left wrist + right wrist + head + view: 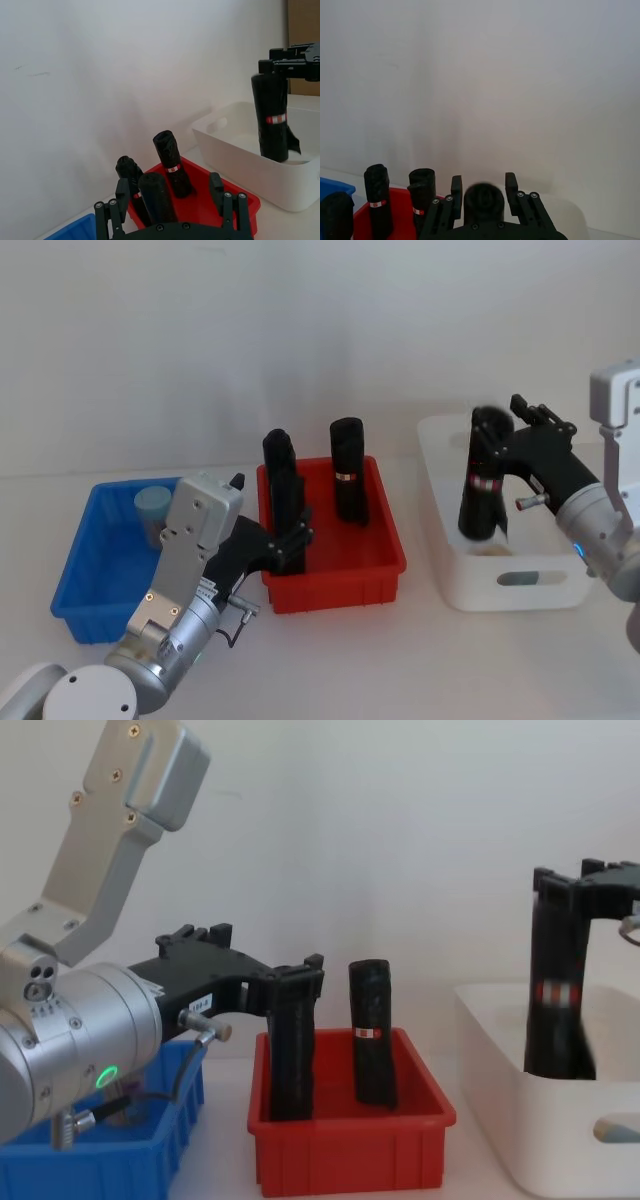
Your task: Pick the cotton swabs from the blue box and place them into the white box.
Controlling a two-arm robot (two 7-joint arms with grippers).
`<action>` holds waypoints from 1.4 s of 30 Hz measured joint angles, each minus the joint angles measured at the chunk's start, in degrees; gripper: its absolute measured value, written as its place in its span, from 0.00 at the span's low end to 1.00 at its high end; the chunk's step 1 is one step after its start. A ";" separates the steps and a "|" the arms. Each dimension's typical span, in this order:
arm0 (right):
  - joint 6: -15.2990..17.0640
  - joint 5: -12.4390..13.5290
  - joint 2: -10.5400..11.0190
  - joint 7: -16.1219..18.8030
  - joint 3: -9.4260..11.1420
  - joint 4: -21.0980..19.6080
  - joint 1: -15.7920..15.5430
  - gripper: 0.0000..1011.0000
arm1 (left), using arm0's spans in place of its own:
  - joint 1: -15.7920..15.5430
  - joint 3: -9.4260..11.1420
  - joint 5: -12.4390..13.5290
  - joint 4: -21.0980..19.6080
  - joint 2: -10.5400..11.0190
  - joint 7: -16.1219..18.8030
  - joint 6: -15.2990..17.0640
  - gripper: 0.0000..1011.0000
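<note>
Left gripper is at the near-left corner of the red bin, fingers around the top of a black bottle that stands upright at the bin's left side. Left wrist view shows its fingers set wide either side of the bottle, so it brackets the bottle; whether the pads actually press on it I can't tell.

Just left of the red bin, with a gap between, is the blue box. One cotton swabs tub with a pale cap stands in its far part, partly hidden behind the left arm's silver link. The left arm body hangs over the blue box's near-right corner.

In the red bin, two more black bottles: one directly behind the gripped one, and one with a red-and-white band standing upright toward the far right, apart from the others.

Right of the red bin, with a gap between, is the white box, oval handle cut-out on its near wall. Right gripper is above the white box, opening around the top of a black bottle with a red-white band; the bottle is nearly upright, its lower end down inside the white box. Right wrist view shows both fingers just clear of the bottle's round top.
</note>
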 joint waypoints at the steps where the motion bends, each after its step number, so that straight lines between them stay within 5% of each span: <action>1: 0.00 0.01 -0.01 0.13 -0.01 0.11 -0.01 0.52 | 0.00 0.00 0.00 0.00 0.00 0.00 0.00 0.99; 17: -0.59 0.19 -0.13 1.38 -0.18 1.15 -0.24 0.98 | 0.00 0.00 0.00 0.00 0.00 0.00 0.00 0.99; 42: -0.99 0.34 -0.09 1.67 -0.18 0.81 -0.60 0.99 | 0.00 0.00 0.00 0.00 0.00 0.00 0.00 0.99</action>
